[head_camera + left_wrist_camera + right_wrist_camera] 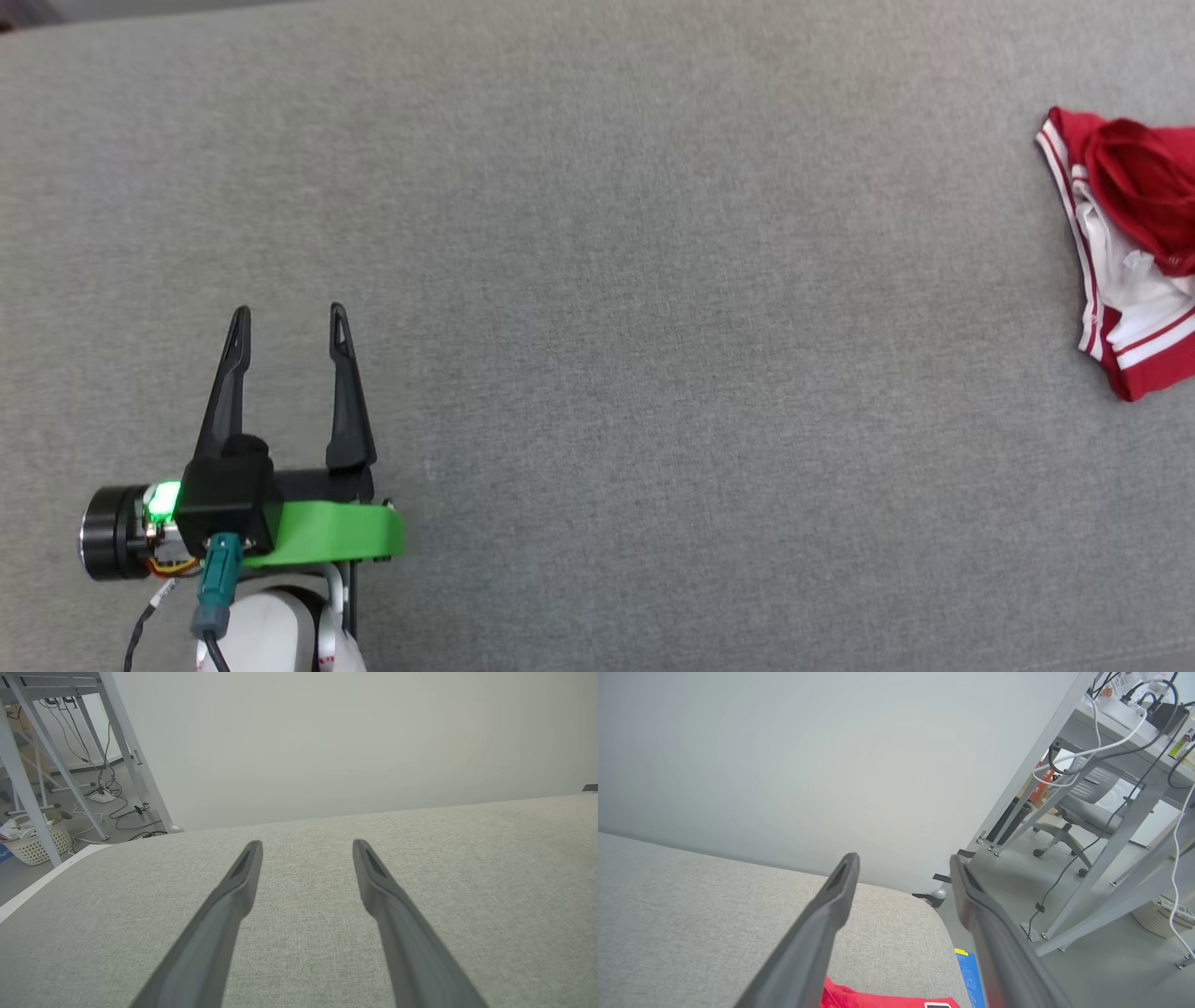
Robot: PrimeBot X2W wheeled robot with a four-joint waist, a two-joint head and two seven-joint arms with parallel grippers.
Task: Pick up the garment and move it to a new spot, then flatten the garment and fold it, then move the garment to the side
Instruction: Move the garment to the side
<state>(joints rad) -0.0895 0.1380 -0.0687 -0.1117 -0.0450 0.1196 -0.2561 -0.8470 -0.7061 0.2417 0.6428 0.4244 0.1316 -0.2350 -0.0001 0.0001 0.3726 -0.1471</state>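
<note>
Left jaws are long, black, tapering; behind them a black block [229, 499], green bracket [331, 532], glowing green light [163, 500], teal plug [218, 571], white forearm [266, 637].

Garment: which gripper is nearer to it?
Right. The right gripper hangs open high above the table, near the garment; the left gripper sits open far off to its left.

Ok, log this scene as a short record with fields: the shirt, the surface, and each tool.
garment: red soft-fabric T-shirt with white sleeves and striped trim, bunched up, not flat or folded, at the head view's right edge
surface: grey woven fabric surface, with the shirt lying on it
left tool: open, empty, far from the shirt
right tool: open, nothing between its fingertips, red fabric showing below near its base
held: nothing
</note>
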